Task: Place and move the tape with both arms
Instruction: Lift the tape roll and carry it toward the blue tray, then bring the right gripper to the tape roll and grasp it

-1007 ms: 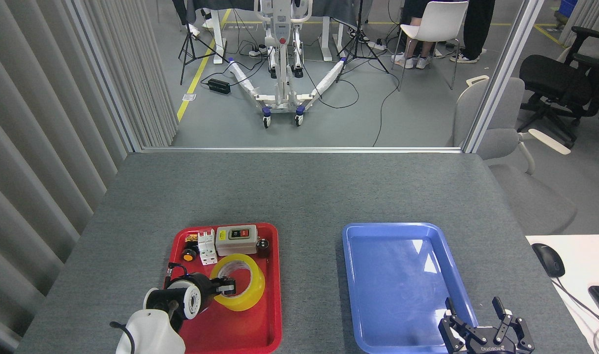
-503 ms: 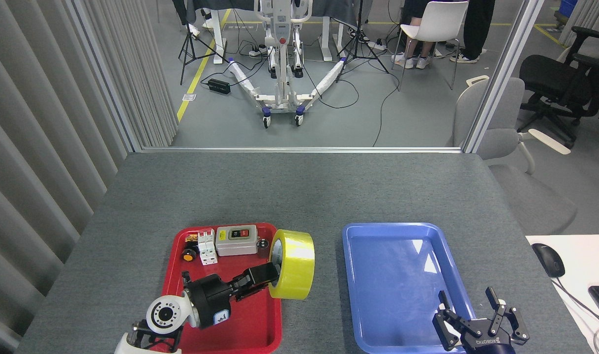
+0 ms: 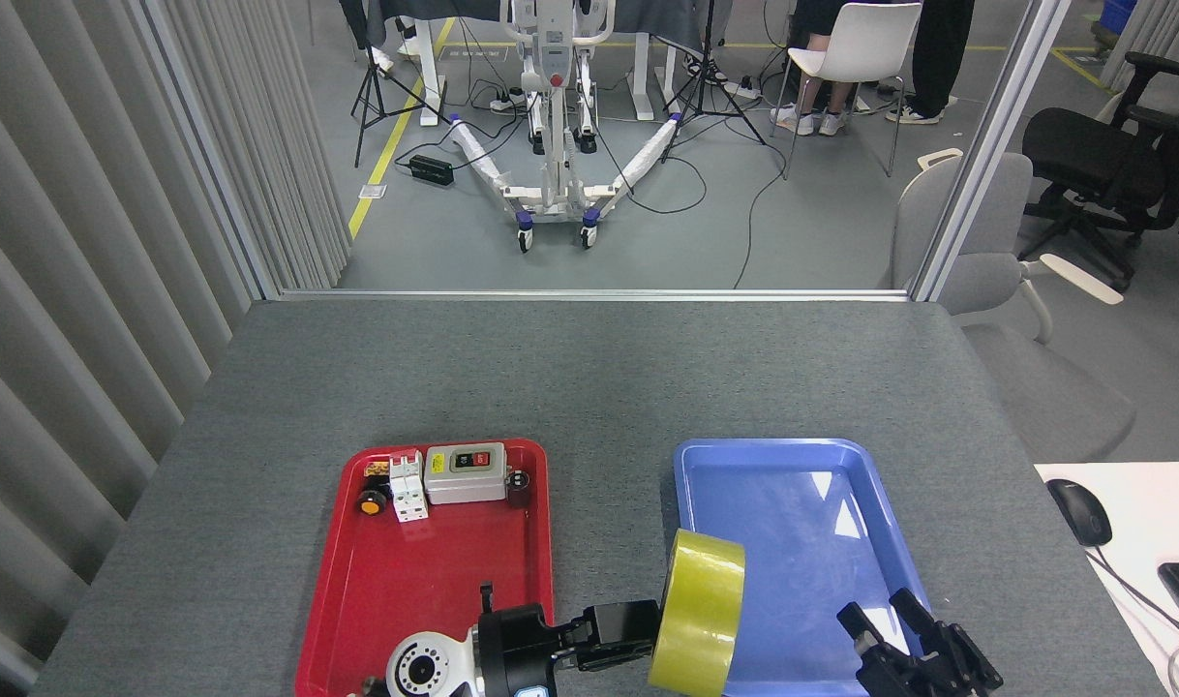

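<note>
Two trays [image 3: 541,542] flanked the action as the left end effector [image 3: 652,634], pinching the tape [image 3: 698,613], had swung it out of the red tray and carried it to the blue tray's [image 3: 793,465] near-left rim, held on edge. That looked like the handover coming. The right end effector [image 3: 914,644] had risen at the blue tray's near corner, fingers spread. A switch box [image 3: 465,473], breaker [image 3: 408,487] and orange knob [image 3: 371,502] stayed behind, well clear. Nothing blocked the counter [image 3: 589,378].
</note>
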You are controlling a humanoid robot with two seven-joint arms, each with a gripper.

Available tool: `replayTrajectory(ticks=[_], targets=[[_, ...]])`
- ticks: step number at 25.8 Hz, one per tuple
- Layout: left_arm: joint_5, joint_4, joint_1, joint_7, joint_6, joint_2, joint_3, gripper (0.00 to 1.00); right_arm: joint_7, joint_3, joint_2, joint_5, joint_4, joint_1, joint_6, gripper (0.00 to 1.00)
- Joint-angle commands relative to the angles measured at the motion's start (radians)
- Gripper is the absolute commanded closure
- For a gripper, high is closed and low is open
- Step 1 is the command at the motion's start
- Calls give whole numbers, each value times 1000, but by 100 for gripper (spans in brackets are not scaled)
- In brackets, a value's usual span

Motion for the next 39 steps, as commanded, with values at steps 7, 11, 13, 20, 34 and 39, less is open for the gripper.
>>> replayTrajectory(ticks=[7,11,13,20,34,39], targets=[[2,89,5,-26,-25,-6,-2,100,53,132,-272,-96,-167,92,-22,0],[3,89,6,-49,-53,-8,3,100,53,204,-318,-93,-193,69,-22,0],[19,83,9,-64,-59,-6,3,100,62,239,-316,-81,-194,46,-22,0],[49,77,29,-138,-103,-5,15,100,63,337,-301,-38,-194,-54,-22,0],[49,69,31,-152,-111,-5,40,100,79,403,-290,-33,-202,-108,-22,0],[49,68,31,-152,-112,-3,40,100,80,443,-240,7,-196,-149,-22,0]])
